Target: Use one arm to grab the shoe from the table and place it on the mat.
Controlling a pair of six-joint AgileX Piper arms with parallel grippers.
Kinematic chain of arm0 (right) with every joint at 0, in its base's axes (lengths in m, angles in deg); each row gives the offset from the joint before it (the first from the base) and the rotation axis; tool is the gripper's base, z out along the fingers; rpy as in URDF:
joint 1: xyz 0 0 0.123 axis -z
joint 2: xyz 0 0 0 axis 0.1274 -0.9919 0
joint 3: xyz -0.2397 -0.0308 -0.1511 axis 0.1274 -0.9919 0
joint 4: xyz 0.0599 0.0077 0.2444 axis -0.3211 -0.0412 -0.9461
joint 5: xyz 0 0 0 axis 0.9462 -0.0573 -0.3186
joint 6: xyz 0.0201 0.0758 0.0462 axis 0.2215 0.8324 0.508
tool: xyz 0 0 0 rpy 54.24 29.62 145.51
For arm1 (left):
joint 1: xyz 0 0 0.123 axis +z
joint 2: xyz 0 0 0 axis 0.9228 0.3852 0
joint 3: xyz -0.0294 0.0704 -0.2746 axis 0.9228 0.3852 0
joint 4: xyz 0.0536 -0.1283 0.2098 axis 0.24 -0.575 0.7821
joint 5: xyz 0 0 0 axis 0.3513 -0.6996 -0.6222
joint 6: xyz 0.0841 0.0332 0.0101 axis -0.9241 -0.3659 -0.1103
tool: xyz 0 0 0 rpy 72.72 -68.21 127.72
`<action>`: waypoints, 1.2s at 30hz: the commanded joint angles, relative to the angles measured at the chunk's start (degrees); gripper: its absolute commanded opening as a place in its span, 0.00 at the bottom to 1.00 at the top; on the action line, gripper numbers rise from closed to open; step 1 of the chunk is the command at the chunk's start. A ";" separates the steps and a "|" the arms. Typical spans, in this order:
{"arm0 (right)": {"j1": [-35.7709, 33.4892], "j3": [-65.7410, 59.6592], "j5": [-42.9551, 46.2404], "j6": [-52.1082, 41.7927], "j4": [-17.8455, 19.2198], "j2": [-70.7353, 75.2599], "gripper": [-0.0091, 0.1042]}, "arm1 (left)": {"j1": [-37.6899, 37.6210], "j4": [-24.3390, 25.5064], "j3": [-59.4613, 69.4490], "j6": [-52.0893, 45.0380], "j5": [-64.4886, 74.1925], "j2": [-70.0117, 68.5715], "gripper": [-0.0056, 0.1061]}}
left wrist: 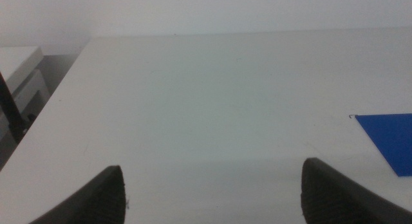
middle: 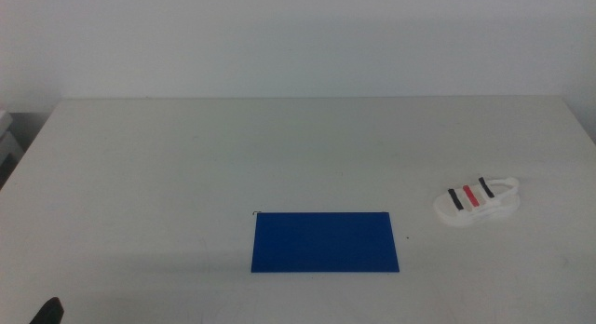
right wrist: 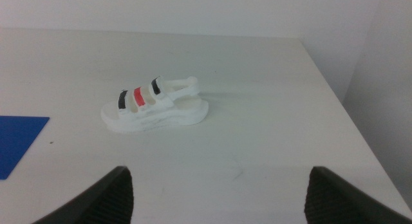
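Lying on its sole at the right of the middle view, the shoe (middle: 476,202) is resting on the white table (middle: 186,166), well apart from both grippers and just right of the mat (middle: 324,241), not touching it. In the right wrist view the right gripper (right wrist: 219,198) is hovering with its two dark jaws spread wide and nothing between them, and the sandal (right wrist: 154,108) is sitting ahead of them near the frame's centre. Its thick sole is looking smooth, white and rounded, with two black straps flanking a red one and a thin heel strap arching behind. The mat is showing as a flat, thin, dark blue rectangle with crisp corners. The left gripper (left wrist: 212,192) is waiting low over bare tabletop, jaws likewise parted and empty, with a corner of the mat (left wrist: 389,140) at the right edge of its frame.
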 commanded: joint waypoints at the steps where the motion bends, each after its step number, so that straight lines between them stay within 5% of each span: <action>1: 0.42 1.11 3.39 -0.28 0.12 1.10 0.74 | -0.16 -0.44 0.40 0.24 -4.60 -0.78 0.89; 14: 0.42 20.33 -10.22 -0.28 0.55 -16.46 0.74 | -0.16 -0.44 0.40 0.24 -4.60 -0.78 0.89; 21: 0.42 32.39 -16.46 -3.01 -3.30 -33.20 0.74 | -0.16 -0.44 0.40 0.24 -4.60 -0.78 0.89; 36: 0.29 68.13 -34.36 -35.70 -13.00 -74.60 0.74 | -0.16 -0.44 0.40 0.24 -4.60 -0.78 0.89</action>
